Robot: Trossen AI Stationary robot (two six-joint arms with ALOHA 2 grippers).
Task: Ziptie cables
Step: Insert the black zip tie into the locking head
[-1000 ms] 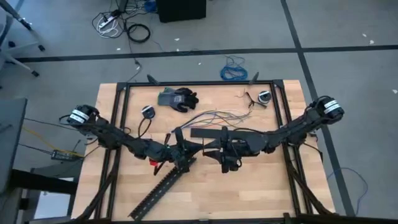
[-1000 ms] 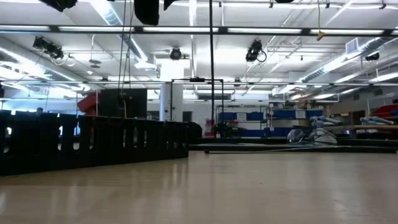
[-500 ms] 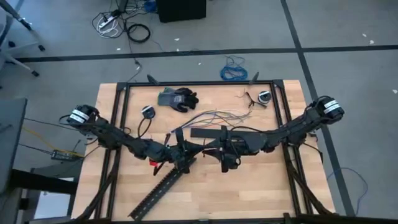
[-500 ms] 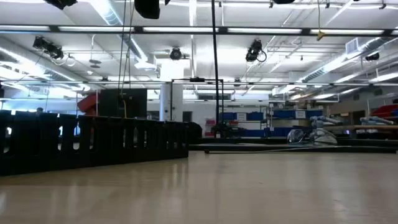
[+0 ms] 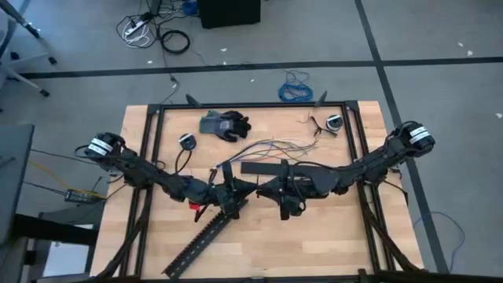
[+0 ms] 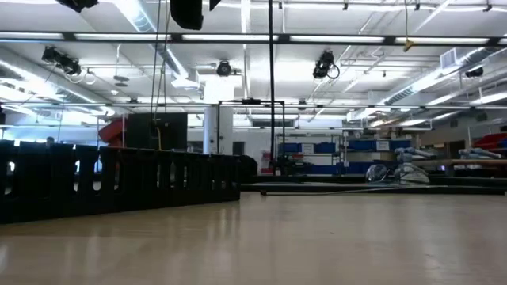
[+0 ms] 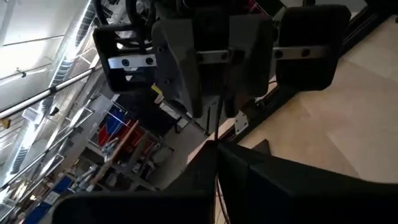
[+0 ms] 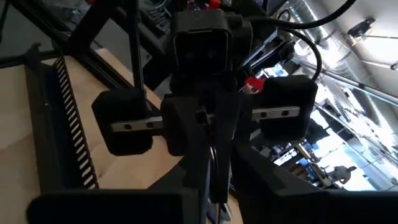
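The cables (image 5: 275, 146), thin wires in dark, purple and grey, fan out on the wooden table's far middle. My left gripper (image 5: 236, 191) and right gripper (image 5: 267, 189) face each other tip to tip above the table's middle, both shut. A thin dark strand (image 7: 215, 127) runs between them. In the low view it shows as a straight vertical line (image 6: 272, 87). Whether it is one of the cables or a black tie strip, I cannot tell. A flat black strip (image 5: 263, 167) lies just beyond the grippers. My left gripper (image 7: 216, 171) pinches the thin strand (image 7: 216, 152) between its two fingers, coming level from the table's left. Its own fingers hide the place of contact. My right gripper (image 8: 214, 180) pinches the strand (image 8: 213, 163) between its two fingers, level from the table's right. The strand is lifted above the table.
A long toothed black rack (image 5: 206, 233) lies slanted at the near left. A dark glove (image 5: 225, 124) lies at the far middle. Small round objects sit at the far left (image 5: 186, 140) and far right (image 5: 334, 123). A blue coiled cable (image 5: 296, 88) lies on the floor beyond.
In the low view the thin vertical strand has swayed a little to one side and partly back. My right gripper has closed and my left stays shut, close together.
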